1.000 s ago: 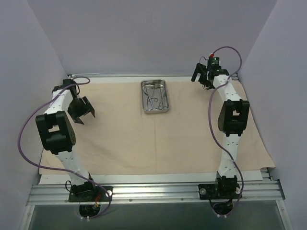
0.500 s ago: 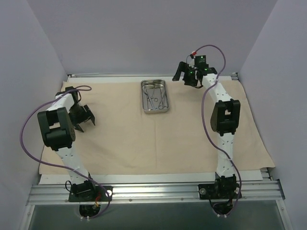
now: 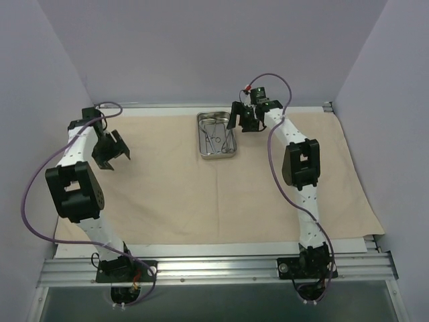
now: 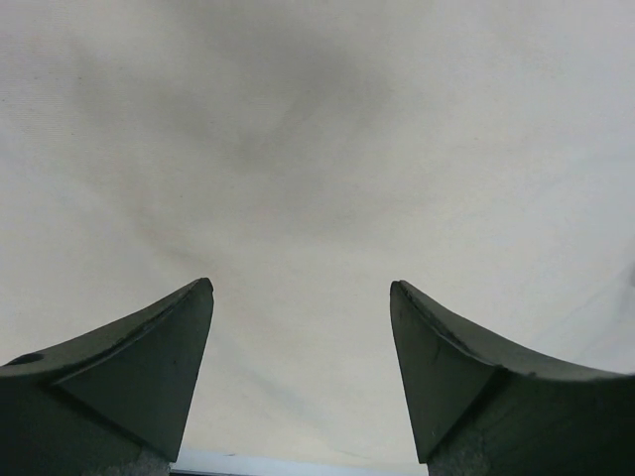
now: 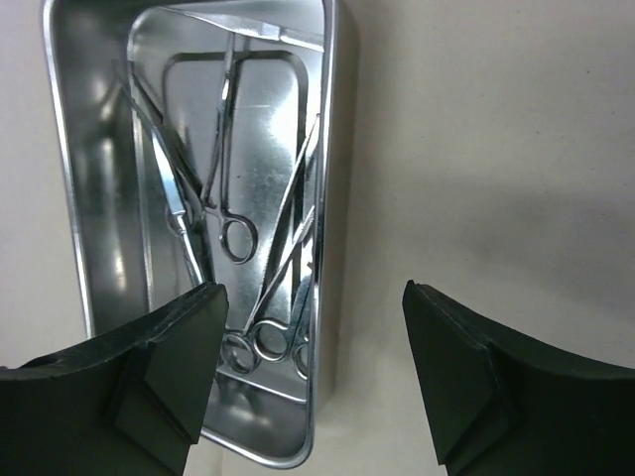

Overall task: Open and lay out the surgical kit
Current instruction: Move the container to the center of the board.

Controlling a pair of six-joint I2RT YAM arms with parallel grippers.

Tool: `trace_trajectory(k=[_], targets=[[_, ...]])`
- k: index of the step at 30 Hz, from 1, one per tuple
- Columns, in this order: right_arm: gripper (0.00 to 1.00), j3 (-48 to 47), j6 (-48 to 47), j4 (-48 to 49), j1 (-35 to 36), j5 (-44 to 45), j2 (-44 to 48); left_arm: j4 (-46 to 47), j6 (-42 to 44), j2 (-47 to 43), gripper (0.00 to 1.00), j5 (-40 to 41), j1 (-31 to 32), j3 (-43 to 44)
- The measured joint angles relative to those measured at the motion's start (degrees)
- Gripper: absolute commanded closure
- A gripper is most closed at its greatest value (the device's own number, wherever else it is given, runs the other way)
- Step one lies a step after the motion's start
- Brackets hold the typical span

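left fingers (image 4: pixel 129 382) apart, empty, above wrap (image 4: pixel 317 149) | right fingers (image 5: pixel 149 382) apart, empty, over tray (image 5: pixel 67 198) rim | instruments (image 5: pixel 234 226) clear only from wrist

Soft, even light from above fills the top view, so the arms cast only faint, diffuse shadows on the beige cloth wrap (image 3: pixel 201 194), and the picture is sharp to its corners. In the left wrist view a broad, blurry grey shadow lies on the cloth beyond the dark, slightly soft fingers (image 4: pixel 129 387) of the left gripper (image 4: pixel 301 283). In the right wrist view the steel tray (image 5: pixel 62 198) throws white glare and mirror streaks that muddle the instruments (image 5: pixel 236 236). A soft shadow falls on the cloth at the tray's right side, and the fingers (image 5: pixel 486 387) of the right gripper (image 5: pixel 313 288) are dark and out of focus.
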State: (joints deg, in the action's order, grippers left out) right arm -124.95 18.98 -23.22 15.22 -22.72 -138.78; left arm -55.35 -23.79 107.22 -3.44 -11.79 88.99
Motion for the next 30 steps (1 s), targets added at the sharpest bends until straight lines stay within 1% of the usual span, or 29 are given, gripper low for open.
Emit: trace_trajectory(k=[4,5,8,10,15,16,17,18,22,24,30], targets=[[0.38,-0.61,-1.11,-1.70,1.44,2.73,-2.58,-0.15,-0.83,-0.98,0.20,-0.94,2.23,1.73],[0.45,-0.61,-1.27,-2.03,1.90,3.13,-2.95,-0.22,-1.05,-1.07,0.20,-1.22,3.02,1.92],[0.50,-0.63,-1.53,-2.51,2.89,3.96,-3.80,-0.52,-1.49,-1.25,0.20,-1.92,5.38,2.12],[0.50,-0.66,-1.51,-2.54,3.52,4.22,-4.28,-0.74,-1.64,-1.38,0.20,-2.32,6.86,2.12],[0.60,-0.66,-1.46,-2.71,3.85,4.83,-4.70,-1.25,-2.19,-2.43,0.20,-3.08,8.85,2.12],[0.64,-0.66,-1.49,-2.71,3.85,4.94,-4.70,-1.31,-2.32,-2.78,0.20,-3.08,9.01,2.12],[0.72,-0.68,-1.49,-2.69,3.85,5.05,-4.70,-1.40,-2.38,-3.13,0.20,-3.10,9.05,2.12],[0.75,-0.70,-1.51,-2.69,3.85,5.31,-4.70,-1.49,-2.47,-3.43,0.20,-3.10,9.09,2.14],[0.81,-0.76,-1.03,-2.64,3.61,5.77,-4.70,-1.66,-2.60,-4.17,0.21,-3.13,9.22,2.16],[1.00,-0.85,-0.90,-2.60,3.50,5.75,-4.70,-1.77,-2.71,-4.39,0.21,-3.17,9.46,2.19],[1.00,-0.87,-0.63,-2.36,3.52,6.88,-4.68,-1.88,-2.91,-5.66,0.21,-3.91,11.04,2.21]])
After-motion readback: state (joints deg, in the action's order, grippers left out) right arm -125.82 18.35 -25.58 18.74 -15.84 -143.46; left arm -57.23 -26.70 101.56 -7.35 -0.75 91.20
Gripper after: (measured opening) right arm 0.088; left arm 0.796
